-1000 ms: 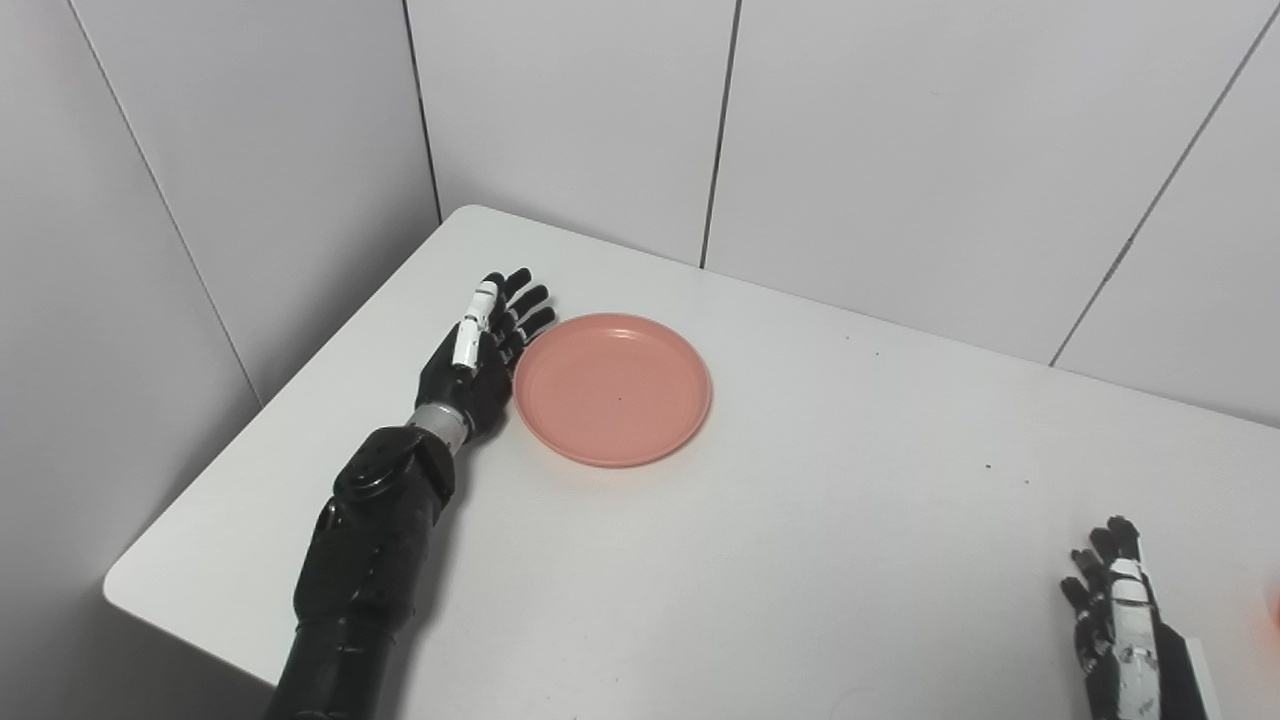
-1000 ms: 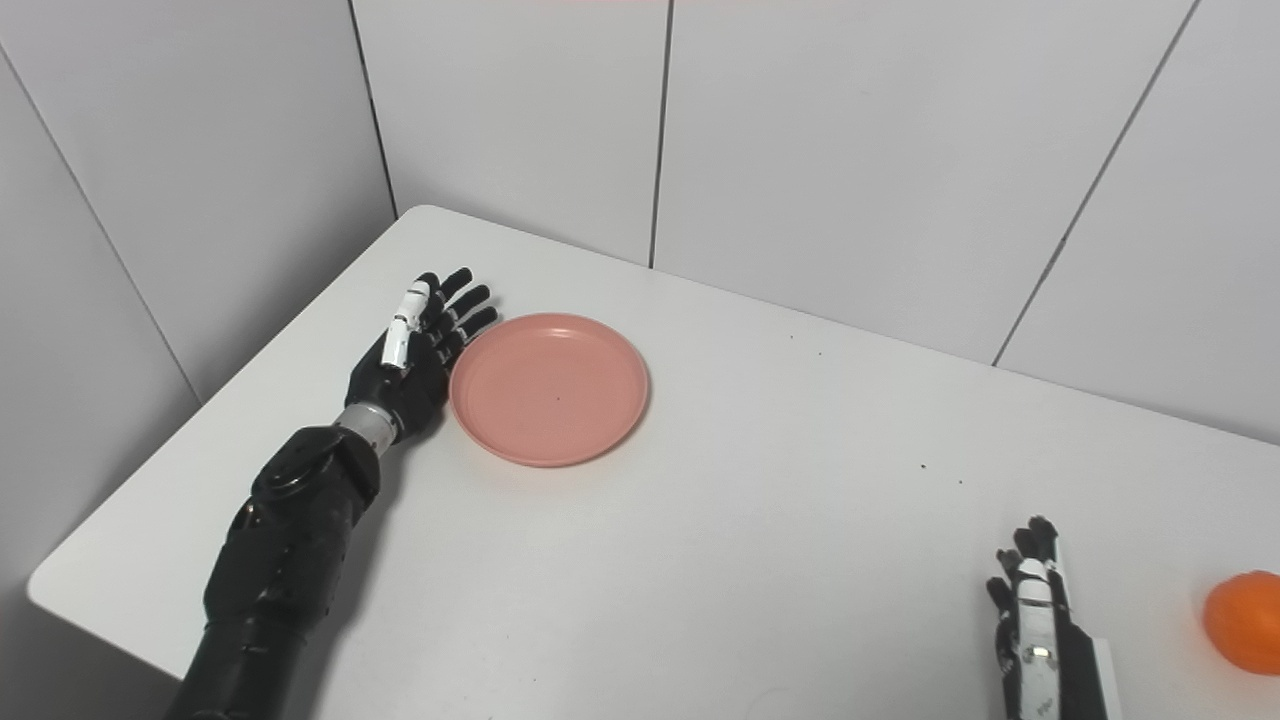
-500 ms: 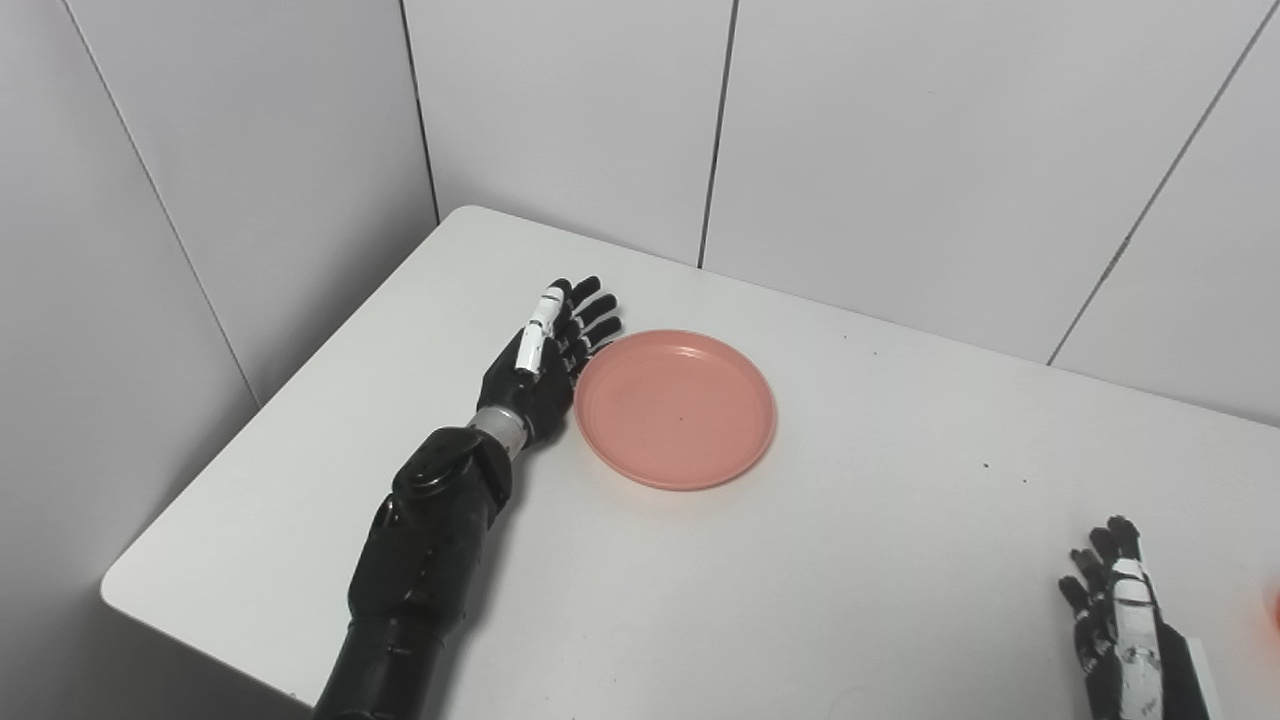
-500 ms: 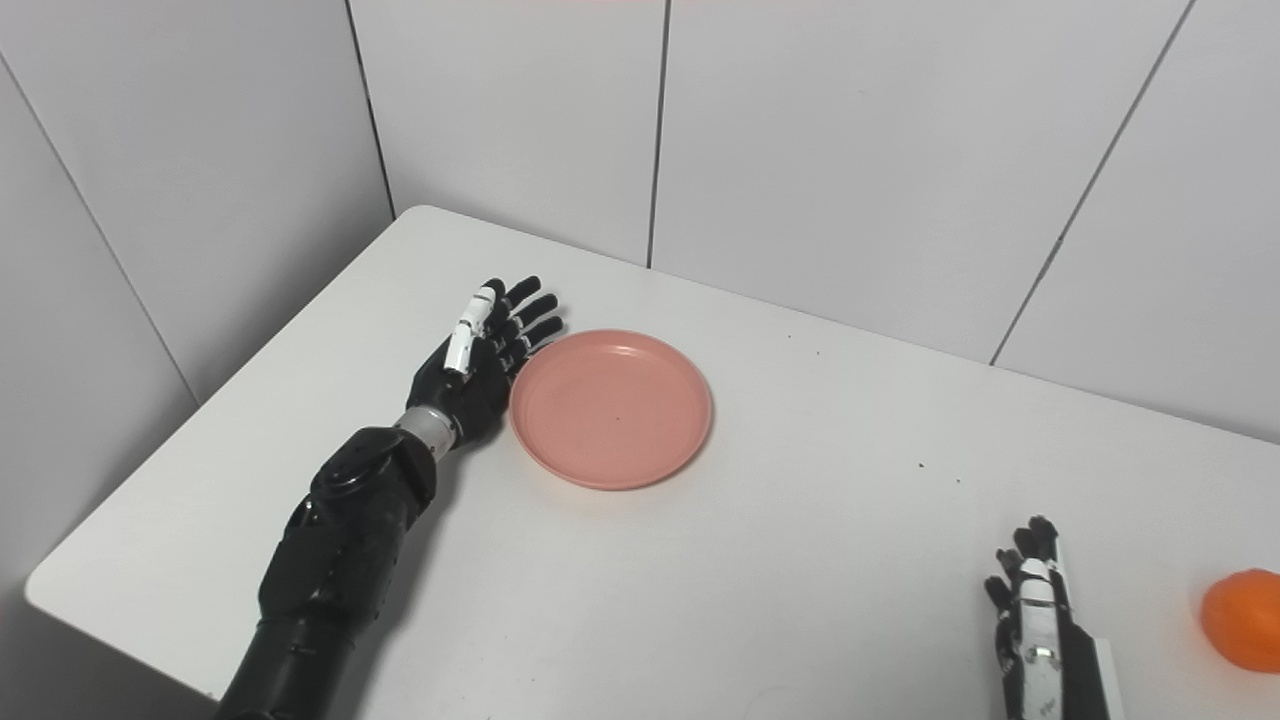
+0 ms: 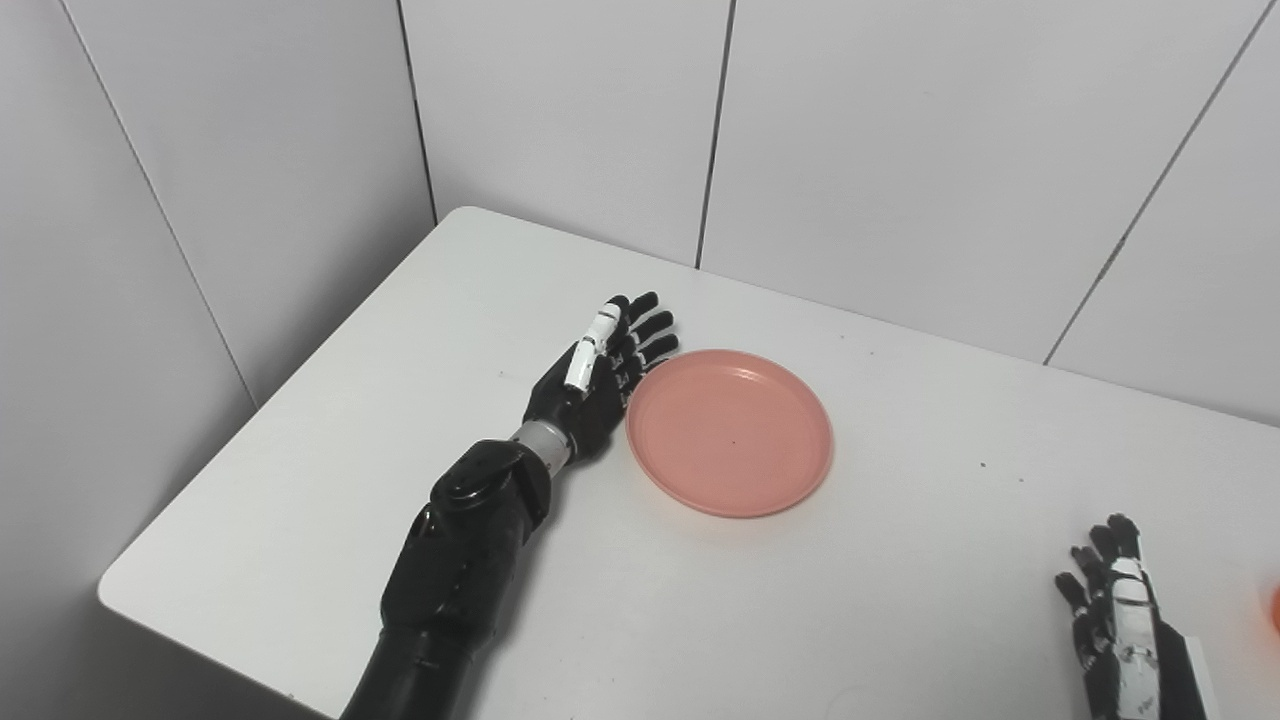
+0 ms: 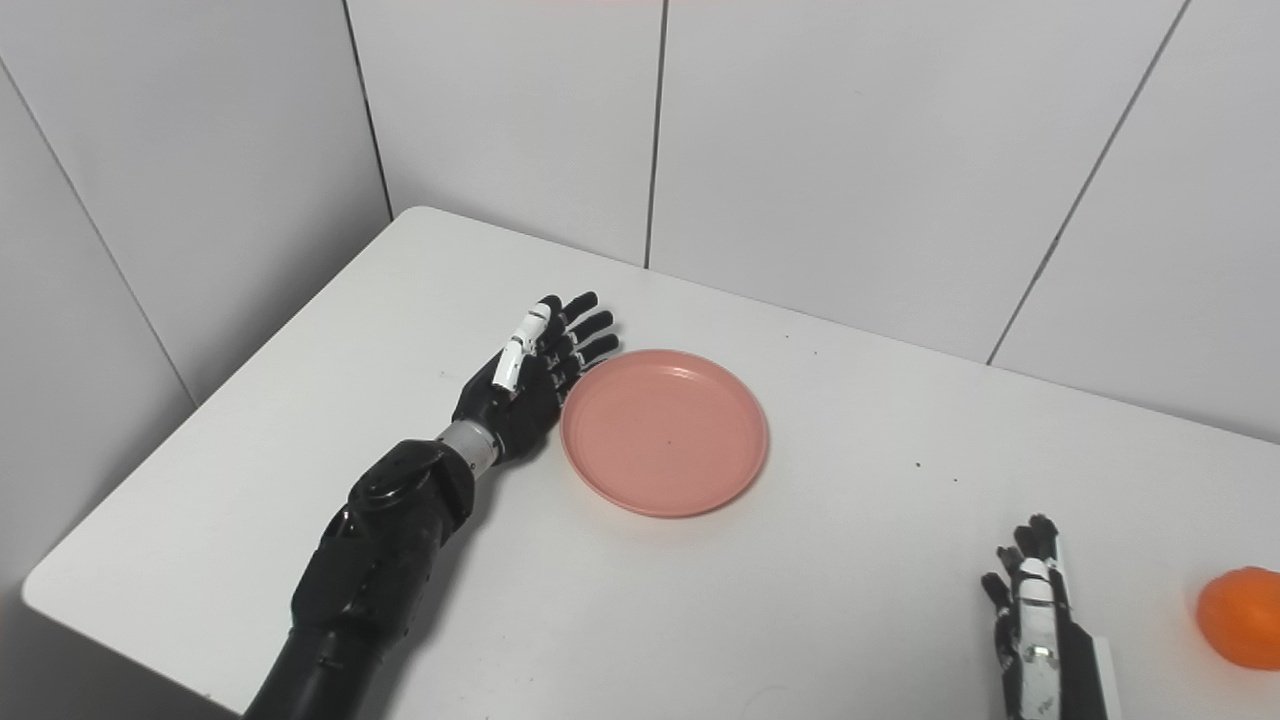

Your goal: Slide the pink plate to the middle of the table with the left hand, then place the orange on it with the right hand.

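At the bottom right corner, right hand (image 6: 1032, 610) is cut off by the frame edge (only fingers show, spread, holding nothing). The orange (image 6: 1238, 617) is also clipped at the right edge, resting on the white table (image 6: 820, 600) just beside that hand, not touching. Pink plate (image 5: 730, 431): round, shallow, plain, empty, approx. mid-table. Left hand (image 5: 600, 375) stands edge-on w/ fingers straight and apart, palm against the plate's left rim.
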